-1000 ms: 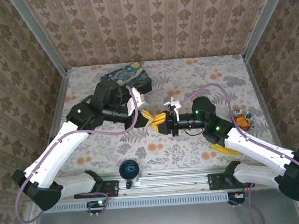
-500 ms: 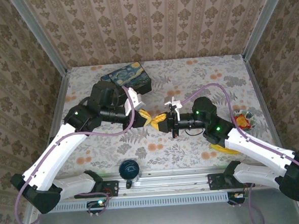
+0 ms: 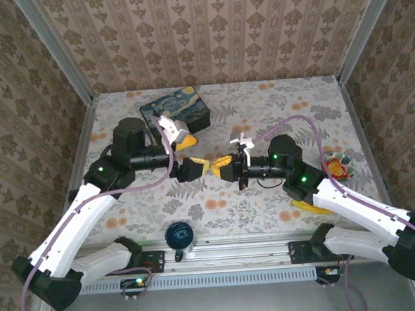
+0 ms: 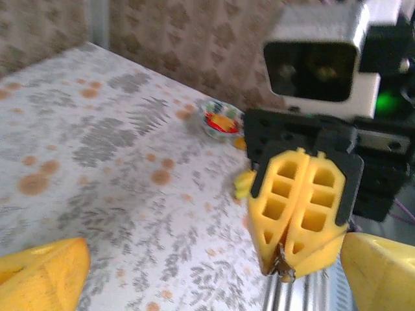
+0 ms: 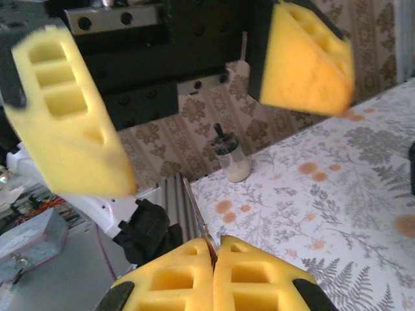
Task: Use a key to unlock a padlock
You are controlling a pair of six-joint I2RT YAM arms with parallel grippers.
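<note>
**Grippers meeting tip to tip above mid-table, key on the right side.**
The left gripper [image 3: 200, 168] stands spread wide and grips nothing. The right gripper [image 3: 221, 167] is pressed closed on the key [image 4: 283, 270]. The top view gives the layout. The left wrist view resolves the key as a dark sliver at the closed right tips, between the parted left fingers [image 4: 40, 272]. The right wrist view adds a capped jar [image 5: 228, 159] by the left wall. Counted: two grippers, one key, one painted tin [image 3: 175, 109] far left, one small bowl [image 3: 338, 167] right.

right gripper [image 4: 283, 260] pads [image 4: 311, 214]: yel foam-like, matt | table [image 3: 274, 98]: floral print, matt | arm shell [image 3: 77, 220]: wht plastic, glossy
</note>
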